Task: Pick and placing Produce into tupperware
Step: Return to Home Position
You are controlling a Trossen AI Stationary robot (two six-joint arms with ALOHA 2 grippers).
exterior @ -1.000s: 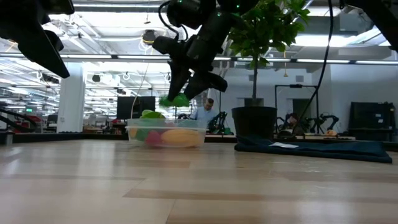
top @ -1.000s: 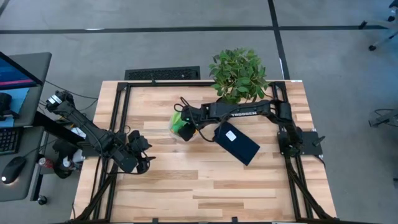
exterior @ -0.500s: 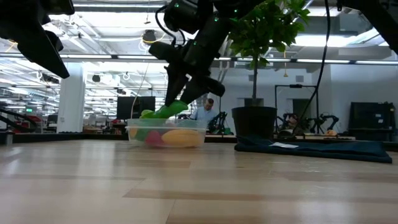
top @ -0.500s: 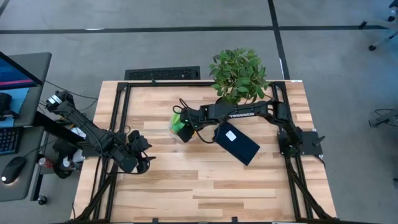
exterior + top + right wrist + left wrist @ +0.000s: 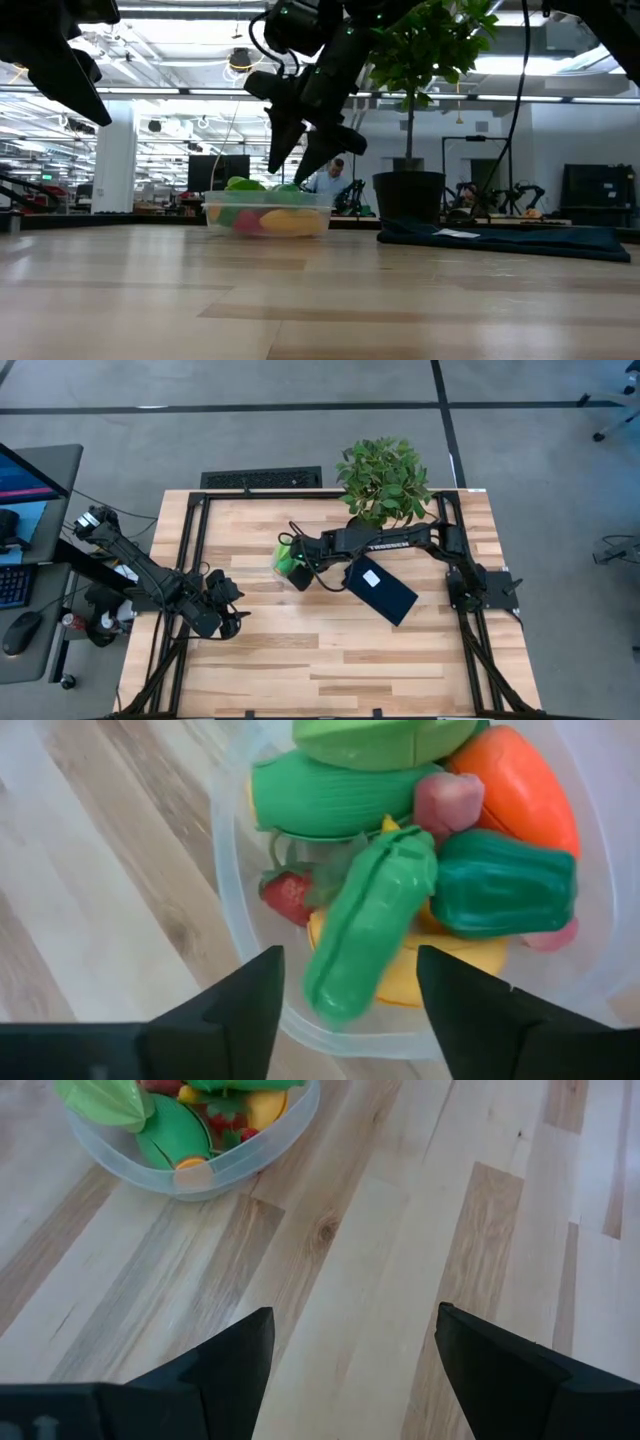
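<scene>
Produce [image 5: 405, 870] fills the tupperware [image 5: 238, 935] under the spread right pincer [image 5: 292, 165], clearest in its wrist view.

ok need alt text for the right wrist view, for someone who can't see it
The right gripper, fingers open and empty, hovers over a clear round tupperware of toy produce on a wooden table. A green pea pod lies on top, beside a green pepper, an orange carrot and a red strawberry.
</scene>
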